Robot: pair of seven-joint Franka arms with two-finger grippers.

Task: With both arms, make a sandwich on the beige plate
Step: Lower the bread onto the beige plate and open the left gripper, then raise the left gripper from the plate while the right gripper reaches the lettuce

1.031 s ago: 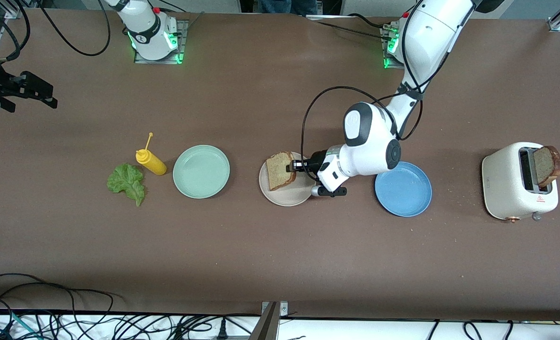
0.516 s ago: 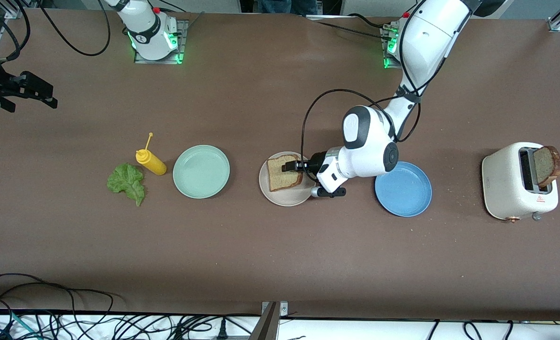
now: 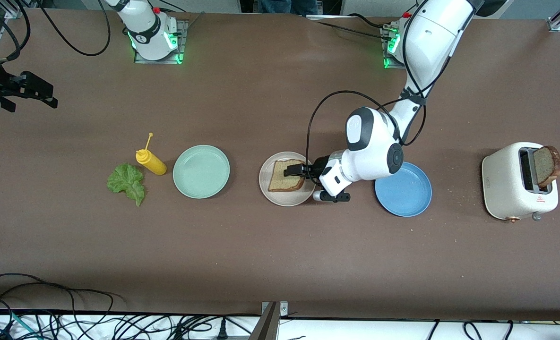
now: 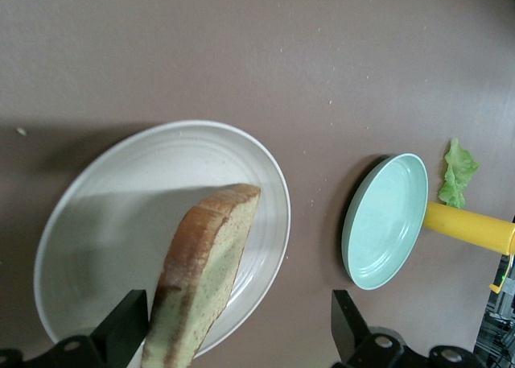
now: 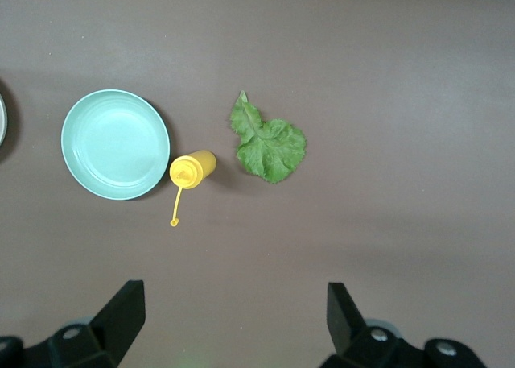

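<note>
One slice: bread slice (image 3: pixel 287 175) lies on beige plate (image 3: pixel 272 194).
Left gripper (image 3: pixel 295 169): over the slice, fingers spread, nothing held.
Right gripper (image 3: pixel 33 89): waiting at table edge, fingers apart, empty.

We log table (image 3: pixel 261 264): matt brown, cloth-like | beige plate (image 3: pixel 280 199): smooth, faint sheen | bread slice (image 3: pixel 287 177): porous crumb, darker crust | mint green plate (image 3: pixel 201 171): glossy | left arm (image 3: pixel 372 151): glossy white plastic shell | toaster (image 3: pixel 506 184): smooth cream casing | lettuce leaf (image 3: pixel 127 182): ruffled
</note>
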